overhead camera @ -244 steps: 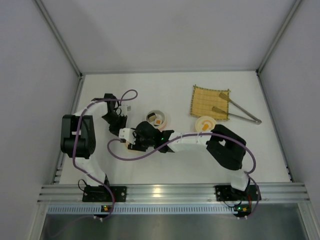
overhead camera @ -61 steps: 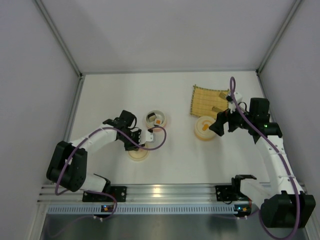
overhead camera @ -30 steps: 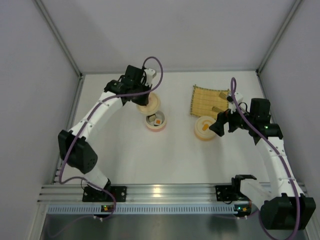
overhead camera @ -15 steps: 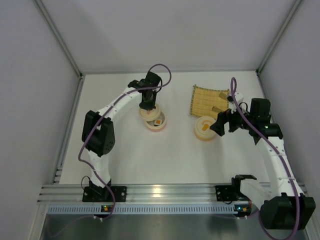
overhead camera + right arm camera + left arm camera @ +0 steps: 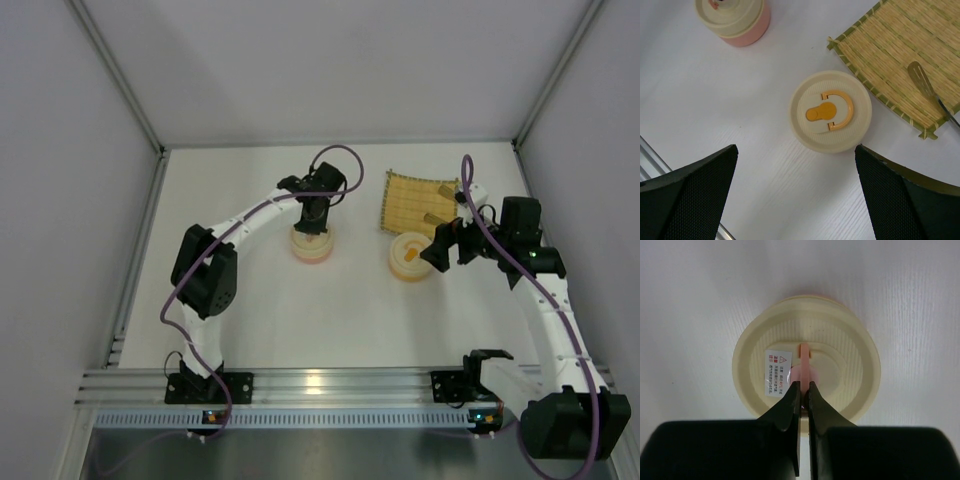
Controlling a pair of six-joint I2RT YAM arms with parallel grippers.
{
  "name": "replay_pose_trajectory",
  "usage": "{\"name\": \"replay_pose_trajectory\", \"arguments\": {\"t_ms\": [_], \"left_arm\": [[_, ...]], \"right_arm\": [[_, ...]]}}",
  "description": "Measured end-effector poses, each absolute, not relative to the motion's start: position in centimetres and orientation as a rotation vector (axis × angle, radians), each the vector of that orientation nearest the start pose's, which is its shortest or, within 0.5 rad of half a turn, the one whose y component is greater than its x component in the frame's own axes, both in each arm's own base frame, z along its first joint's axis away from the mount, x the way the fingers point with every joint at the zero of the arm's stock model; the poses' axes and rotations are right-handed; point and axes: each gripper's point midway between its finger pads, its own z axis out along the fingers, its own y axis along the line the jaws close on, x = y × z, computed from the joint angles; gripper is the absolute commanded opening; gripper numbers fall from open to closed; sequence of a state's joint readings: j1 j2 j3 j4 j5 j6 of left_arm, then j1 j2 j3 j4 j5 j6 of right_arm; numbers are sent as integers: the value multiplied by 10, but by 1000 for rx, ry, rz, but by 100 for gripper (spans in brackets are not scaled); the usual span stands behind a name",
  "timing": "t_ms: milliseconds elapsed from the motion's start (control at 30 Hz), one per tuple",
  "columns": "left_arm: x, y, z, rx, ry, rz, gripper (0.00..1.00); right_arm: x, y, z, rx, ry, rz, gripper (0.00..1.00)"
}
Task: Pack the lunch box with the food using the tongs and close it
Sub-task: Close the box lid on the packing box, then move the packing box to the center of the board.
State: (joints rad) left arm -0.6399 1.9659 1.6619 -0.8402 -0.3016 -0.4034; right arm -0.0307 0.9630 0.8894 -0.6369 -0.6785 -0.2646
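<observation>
The pink lunch box (image 5: pixel 312 250) stands mid-table with its cream lid (image 5: pixel 850 370) over it, covering the inside. My left gripper (image 5: pixel 803 386) is shut on the lid's pink handle (image 5: pixel 805 371), pointing steeply down from above (image 5: pixel 313 218). The food is hidden from every view. The tongs (image 5: pixel 921 77) lie on the bamboo mat (image 5: pixel 890 45) at the back right, partly covered by my right arm in the top view. My right gripper (image 5: pixel 795 150) hangs open and empty above the table, beside the mat (image 5: pixel 440 245).
A second cream-lidded round container with an orange handle (image 5: pixel 830 117) (image 5: pixel 408 256) sits just below the right gripper, in front of the mat. The enclosure walls border the white table on the left, back and right.
My left arm has swung right, carrying the cream lid from in front and left of the pink box to on top of it. The right arm has moved up and away to the right, its gripper opening wide.
</observation>
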Motion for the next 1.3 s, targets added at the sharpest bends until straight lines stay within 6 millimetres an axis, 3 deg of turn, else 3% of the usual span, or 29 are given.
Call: {"name": "replay_pose_trajectory", "arguments": {"t_ms": [300,1300], "left_arm": [[374,-237,101,209,2612,61,0],[373,-236,93,220,2620,62,0]], "right_arm": [[256,93,191,-586,2099,605,99],[256,93,191,-584,2098,603,99]]}}
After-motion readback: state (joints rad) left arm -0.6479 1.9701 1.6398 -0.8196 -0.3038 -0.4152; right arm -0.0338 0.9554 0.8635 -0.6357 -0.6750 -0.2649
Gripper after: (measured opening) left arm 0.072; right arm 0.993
